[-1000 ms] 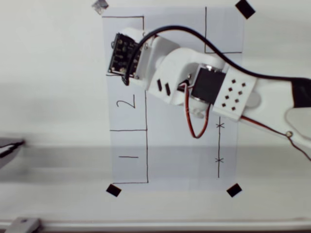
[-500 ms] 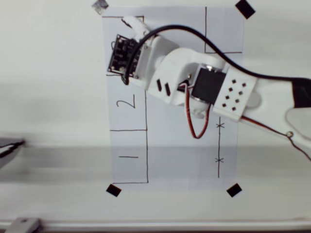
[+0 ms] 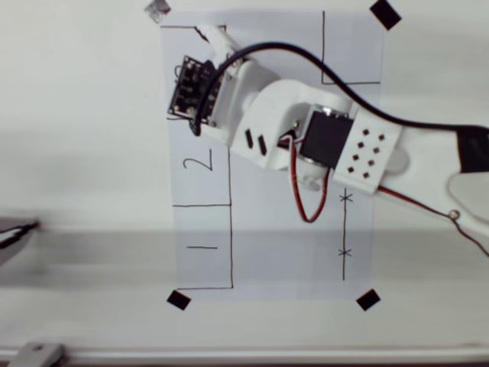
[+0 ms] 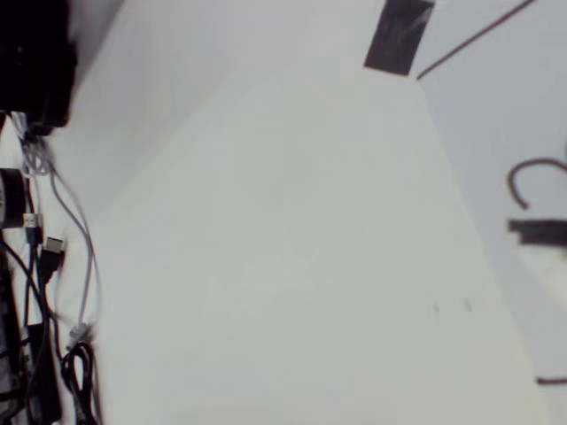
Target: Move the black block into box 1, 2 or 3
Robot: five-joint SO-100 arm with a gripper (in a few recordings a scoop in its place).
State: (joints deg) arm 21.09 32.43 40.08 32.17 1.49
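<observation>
arm: the white arm [image 3: 306, 130] comes in from 3 o'clock in the overhead view and reaches across the paper [image 3: 283, 252] toward 11 o'clock, with its head parked over the top box.

jaws: they're open. One white finger [image 3: 213, 36] pokes out of the head toward 12 o'clock.

black block: can't say where it sits, since the head covers most of box 3 [image 3: 179, 46]. The wrist view has a blurry dark bar [image 4: 539, 232] at the 3 o'clock edge, just under a curved pen stroke. Too smeared to call it the block.

boxes: box 2 [image 3: 200, 162] and box 1 [image 3: 202, 247] run down toward 6 o'clock from box 3, each adjoining the next, and both have just their number inside.

tape: black squares [image 3: 385, 13] on the paper corners, and one shows at 12 o'clock in the wrist view [image 4: 399, 34].

surface: plain white [image 3: 76, 115], with a bunch of cables [image 4: 53, 266] at 9 o'clock in the wrist view.
</observation>
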